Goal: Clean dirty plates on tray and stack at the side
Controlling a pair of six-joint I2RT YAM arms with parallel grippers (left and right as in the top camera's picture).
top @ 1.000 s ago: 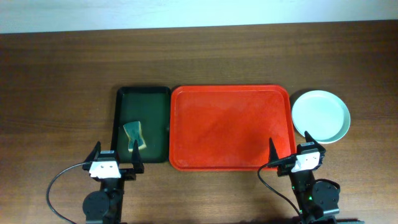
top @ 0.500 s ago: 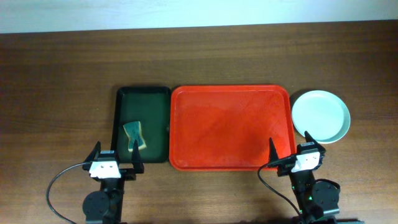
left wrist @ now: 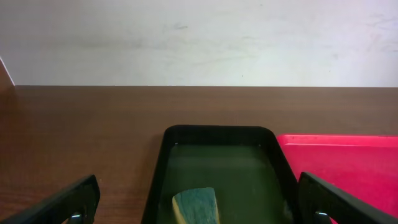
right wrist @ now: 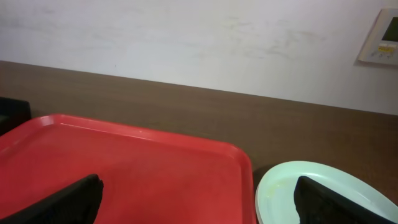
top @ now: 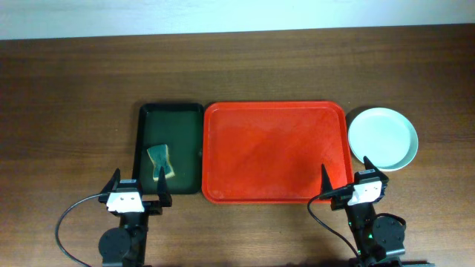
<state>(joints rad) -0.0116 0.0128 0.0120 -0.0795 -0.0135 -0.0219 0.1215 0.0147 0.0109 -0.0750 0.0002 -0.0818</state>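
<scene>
The red tray (top: pixel 274 152) lies flat on the wooden table (top: pixel 74 89), with its long axis running from 9 o'clock to 3 o'clock in the overhead view and its short sides facing the 2 arms' flanks; no plate is seen on its surface. The plates (top: pixel 383 138) are set on the table at 3 o'clock of the tray, just beside its right rim, with a pale mint plate uppermost and facing up. In the right wrist view a paler rim is seen under the mint one, but the number of plates in the pile cannot be told. Being round, the plates show no long axis. The right gripper (top: pixel 347 178) is held at the near right corner of the tray, its jaws spread wide and nothing between them; the plates lie near it at 1 o'clock, apart from both fingers, and the tray is spread out from 12 o'clock round to 10 o'clock of it. The left gripper (top: pixel 139 187) is likewise spread wide and empty, with the red tray at 2 o'clock of it. A narrower dark green tray (top: pixel 171 119) is placed beside the red tray's left rim, its long axis running from 12 o'clock to 6 o'clock, and a sponge (top: pixel 161 162) lies in its near half.
</scene>
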